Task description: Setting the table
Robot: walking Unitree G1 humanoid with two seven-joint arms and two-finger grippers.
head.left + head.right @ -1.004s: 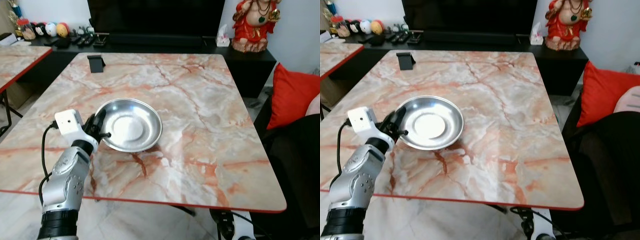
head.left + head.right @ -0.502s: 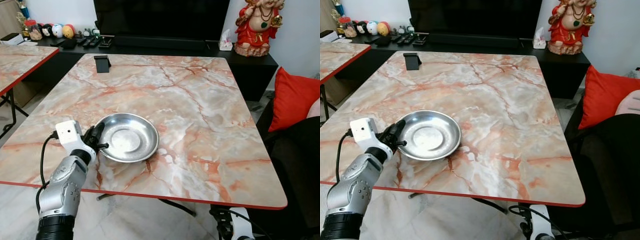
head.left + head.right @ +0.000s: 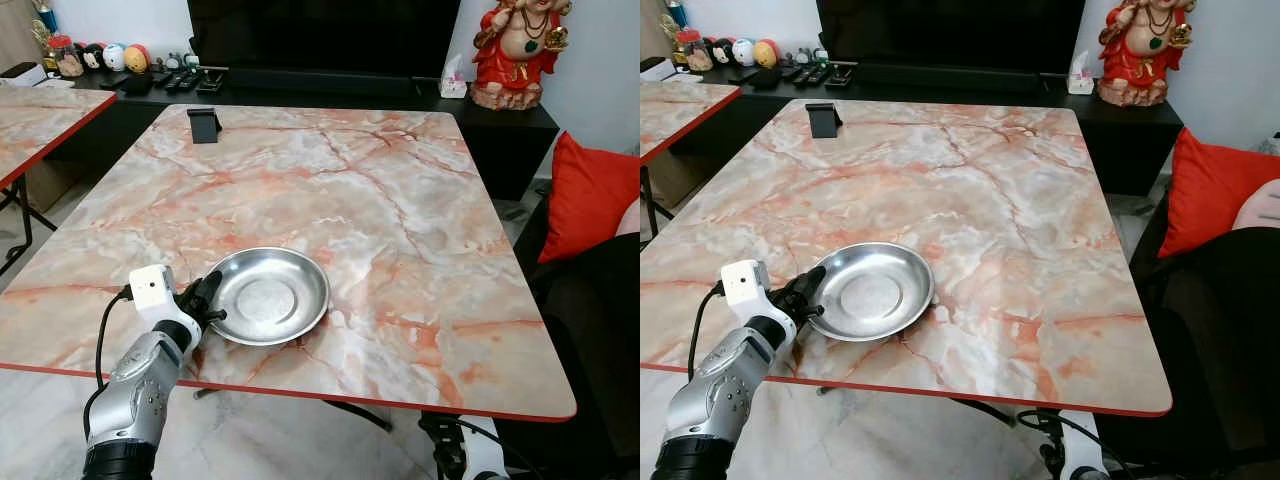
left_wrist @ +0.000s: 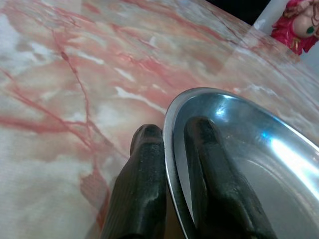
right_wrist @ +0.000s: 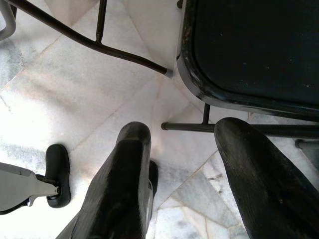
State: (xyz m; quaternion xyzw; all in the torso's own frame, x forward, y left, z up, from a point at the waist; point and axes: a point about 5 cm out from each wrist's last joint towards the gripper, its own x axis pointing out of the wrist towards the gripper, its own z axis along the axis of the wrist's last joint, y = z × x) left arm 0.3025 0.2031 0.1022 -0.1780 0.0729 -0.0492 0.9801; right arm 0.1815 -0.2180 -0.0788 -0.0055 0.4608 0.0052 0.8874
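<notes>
Left gripper pinched shut on the rim of one steel plate, one finger outside, one inside. Plate sits on marble table. Right gripper spread open, holding nothing, above floor tiles.

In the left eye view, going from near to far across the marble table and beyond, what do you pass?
Left gripper clamped on the rim → steel plate near the front edge → bare marble table → small black stand at the far left corner → black cabinet with the red statue.
</notes>
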